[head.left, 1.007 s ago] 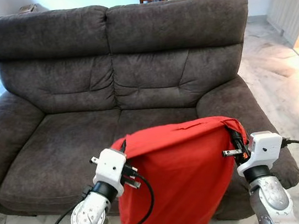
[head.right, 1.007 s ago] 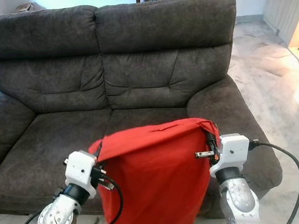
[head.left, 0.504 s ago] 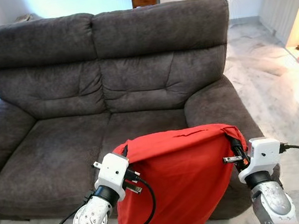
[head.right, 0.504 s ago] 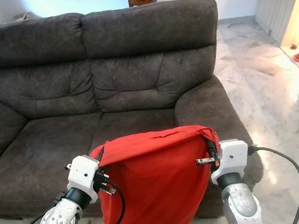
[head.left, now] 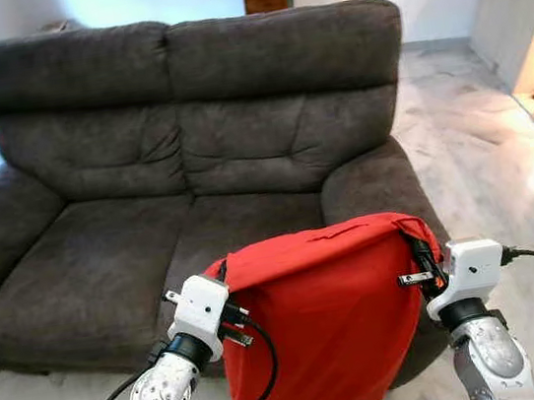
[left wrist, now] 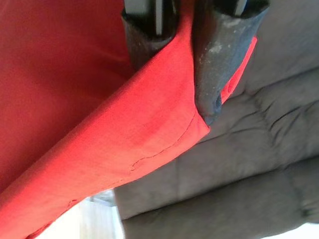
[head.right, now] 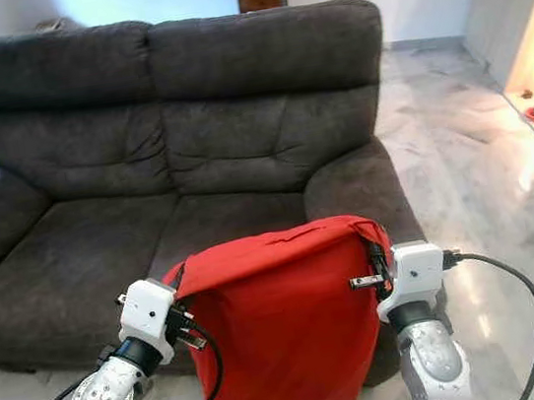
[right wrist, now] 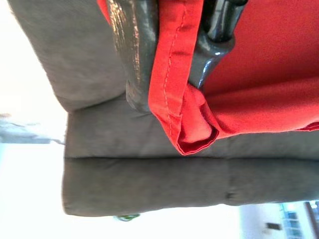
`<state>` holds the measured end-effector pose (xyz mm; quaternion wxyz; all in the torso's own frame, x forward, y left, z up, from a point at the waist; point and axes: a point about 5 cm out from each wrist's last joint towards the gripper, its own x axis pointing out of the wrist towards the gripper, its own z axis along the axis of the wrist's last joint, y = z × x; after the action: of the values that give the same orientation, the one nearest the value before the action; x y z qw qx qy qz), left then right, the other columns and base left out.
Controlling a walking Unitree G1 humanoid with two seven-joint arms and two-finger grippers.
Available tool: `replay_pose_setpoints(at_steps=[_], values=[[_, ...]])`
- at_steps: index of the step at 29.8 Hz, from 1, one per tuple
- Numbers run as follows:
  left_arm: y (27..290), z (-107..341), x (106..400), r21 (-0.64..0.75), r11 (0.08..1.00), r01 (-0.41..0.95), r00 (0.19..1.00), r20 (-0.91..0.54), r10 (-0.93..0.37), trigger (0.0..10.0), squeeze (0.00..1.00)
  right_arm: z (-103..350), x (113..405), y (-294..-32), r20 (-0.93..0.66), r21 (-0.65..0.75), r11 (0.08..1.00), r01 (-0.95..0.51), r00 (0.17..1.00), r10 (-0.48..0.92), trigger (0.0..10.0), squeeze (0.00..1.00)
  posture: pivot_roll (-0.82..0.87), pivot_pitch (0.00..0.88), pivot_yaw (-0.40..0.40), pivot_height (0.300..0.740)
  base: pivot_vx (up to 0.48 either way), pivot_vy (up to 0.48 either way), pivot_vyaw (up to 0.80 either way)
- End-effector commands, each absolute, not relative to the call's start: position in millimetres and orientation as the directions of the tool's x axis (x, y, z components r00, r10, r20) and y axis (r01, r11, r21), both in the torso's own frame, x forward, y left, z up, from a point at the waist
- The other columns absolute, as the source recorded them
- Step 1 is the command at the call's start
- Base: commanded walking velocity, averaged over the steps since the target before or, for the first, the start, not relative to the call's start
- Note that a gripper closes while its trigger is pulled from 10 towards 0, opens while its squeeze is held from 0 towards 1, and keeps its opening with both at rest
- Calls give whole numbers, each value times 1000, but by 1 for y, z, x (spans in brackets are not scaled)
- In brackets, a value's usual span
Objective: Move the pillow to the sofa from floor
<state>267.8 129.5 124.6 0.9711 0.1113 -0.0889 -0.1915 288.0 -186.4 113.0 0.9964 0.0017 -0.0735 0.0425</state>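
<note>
I hold the red pillow (head.left: pixel 329 321) off the floor before the sofa (head.left: pixel 193 170), my left pincer (head.left: pixel 221 266) and right pincer (head.left: pixel 420 253) each clamped on an upper corner. I judge this the carry; next, swing it over the seat and release.

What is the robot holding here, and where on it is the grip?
The red pillow, by its two upper corners: left end effector pinches one, right end effector the other.

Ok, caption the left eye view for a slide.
Both pincers hold the red pillow up by its top corners before the grey sofa.
</note>
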Motion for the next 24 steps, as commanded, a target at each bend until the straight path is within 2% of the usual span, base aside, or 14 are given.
replay_pose_setpoints(at_steps=[1,17,24], values=[[142,147,271,248,928,278,912,236,-336,10000,0,122,289,-188,187,4,997,-77,980,75,10000,0,25,60,19,740,0,0,800],[150,157,275,268,934,235,918,256,-304,10000,0,128,292,-187,197,36,997,-69,979,60,10000,0,31,64,22,740,0,0,50],[159,164,279,258,947,193,923,280,-265,10000,0,144,296,-183,258,24,995,-92,963,83,10000,0,30,63,21,740,34,0,0]])
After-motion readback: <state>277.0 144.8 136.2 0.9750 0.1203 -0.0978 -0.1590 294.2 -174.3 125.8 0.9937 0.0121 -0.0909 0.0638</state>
